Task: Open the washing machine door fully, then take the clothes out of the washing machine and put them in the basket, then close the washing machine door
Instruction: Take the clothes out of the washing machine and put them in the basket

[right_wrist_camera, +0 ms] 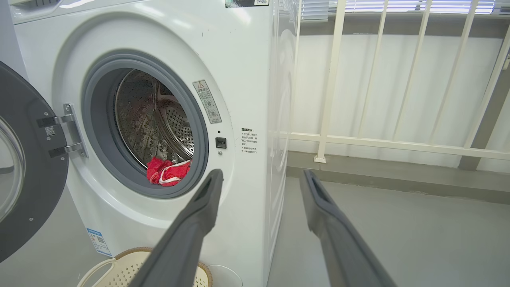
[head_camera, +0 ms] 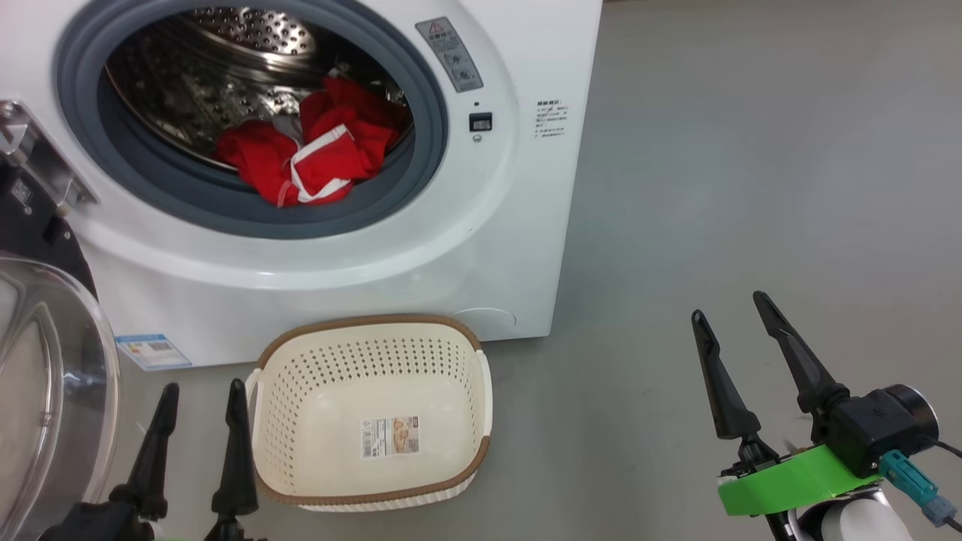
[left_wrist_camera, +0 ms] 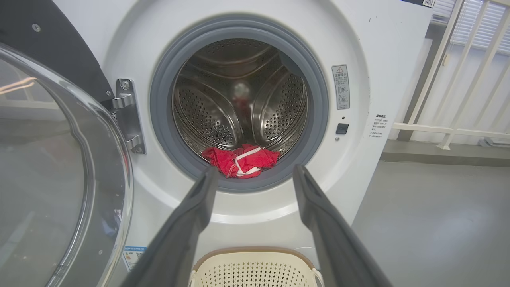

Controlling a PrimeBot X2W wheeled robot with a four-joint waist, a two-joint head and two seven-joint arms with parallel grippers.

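Grey floor, white railing before a pale wall, slatted blinds above.

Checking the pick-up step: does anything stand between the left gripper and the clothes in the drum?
Nothing visible. The washing machine door is swung aside, the open left gripper faces the clothes at the front of the drum, and the basket sits below that line.

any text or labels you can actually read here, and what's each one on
No words are legible.
Grey sticker on the washing machine front: warning triangle, text too small.
Printed lines right of the opening: too small.
Blue label at its base: blurred.
Paper sticker inside the basket: barcode, text too small.
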